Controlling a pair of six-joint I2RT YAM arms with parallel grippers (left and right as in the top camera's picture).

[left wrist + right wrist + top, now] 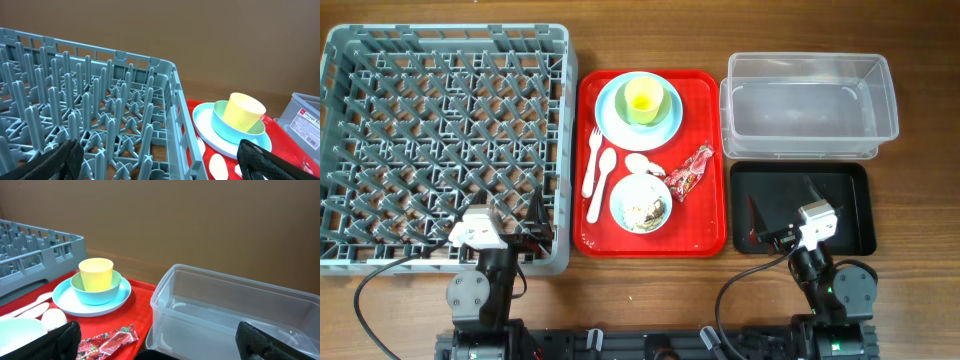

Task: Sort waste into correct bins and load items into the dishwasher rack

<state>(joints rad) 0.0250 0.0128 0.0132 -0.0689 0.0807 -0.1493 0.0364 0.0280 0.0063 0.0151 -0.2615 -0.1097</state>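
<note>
Red serving tray (705, 225) sits mid-frame on tabletop (920, 200). On it: yellow cup (643, 97) inside pale bowl (667, 112) on blue plate (608, 115); fork (594, 150) and spoon (600, 185) at left; second bowl (620, 195) holding rice scraps (645, 212); tissue (642, 163); red wrapper (690, 172).

Dishwasher rack (450, 35) is upper left. Clear tub (808, 105) is upper right, black tray (840, 175) below it.

Left hand (157, 152) is over the rack's lower-right corner, fingers spread, empty. Right hand (157, 330) is over the black tray, spread wide, empty.

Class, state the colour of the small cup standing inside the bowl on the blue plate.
The cup is pale yellow, shown best in the right wrist view.
</note>
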